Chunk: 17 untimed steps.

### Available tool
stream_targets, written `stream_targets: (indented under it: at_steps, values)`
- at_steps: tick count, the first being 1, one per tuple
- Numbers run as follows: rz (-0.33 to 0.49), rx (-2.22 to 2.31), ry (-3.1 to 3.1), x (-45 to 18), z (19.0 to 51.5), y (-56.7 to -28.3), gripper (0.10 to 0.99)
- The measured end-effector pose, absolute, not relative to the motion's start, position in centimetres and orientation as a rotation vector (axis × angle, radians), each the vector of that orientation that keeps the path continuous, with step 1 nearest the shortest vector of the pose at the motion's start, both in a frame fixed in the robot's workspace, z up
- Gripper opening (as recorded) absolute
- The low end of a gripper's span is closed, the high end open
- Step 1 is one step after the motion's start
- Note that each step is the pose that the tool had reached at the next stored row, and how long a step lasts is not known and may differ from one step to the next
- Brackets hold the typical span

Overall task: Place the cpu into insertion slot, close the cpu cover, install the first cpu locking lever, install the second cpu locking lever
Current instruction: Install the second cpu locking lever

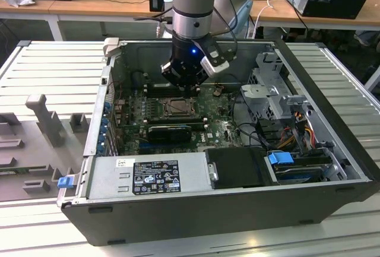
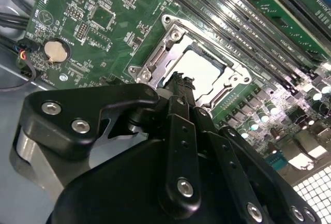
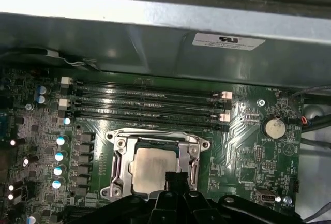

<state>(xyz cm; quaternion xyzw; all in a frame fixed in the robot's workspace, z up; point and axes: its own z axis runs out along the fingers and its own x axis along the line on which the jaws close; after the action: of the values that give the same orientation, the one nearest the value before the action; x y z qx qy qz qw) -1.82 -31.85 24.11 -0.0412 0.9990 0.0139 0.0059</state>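
The cpu [image 3: 151, 166] lies flat in the insertion slot on the green motherboard [image 3: 248, 146], its pale metal top showing through the window of the cpu cover [image 3: 120, 158]. The cover lies down flat around the chip. In the second wrist view the cpu [image 2: 201, 64] and the cover [image 2: 155, 58] sit just beyond the fingertips. My gripper [image 2: 178, 81] hovers over the slot's edge, its black fingers pressed together with nothing between them. The exterior view has the gripper [image 1: 183, 88] just above the slot [image 1: 177, 107] inside the open computer case.
Memory slots [image 3: 150, 102] run alongside the socket, and a coin battery [image 3: 273, 128] sits nearby. The case's metal wall [image 3: 165, 48] stands close behind. A power supply [image 1: 148, 174], a drive cage [image 1: 270, 91] and cables [image 1: 297, 126] crowd the case.
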Motion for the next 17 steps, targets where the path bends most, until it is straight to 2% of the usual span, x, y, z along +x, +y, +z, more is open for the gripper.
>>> stream_targets:
  at_steps: [6, 17]
  values:
    - [0.044, -0.129, 3.127, -1.8, 24.5, -32.1, 0.106]
    - [0.054, -0.129, 3.154, -1.8, 24.3, -34.1, 0.106]
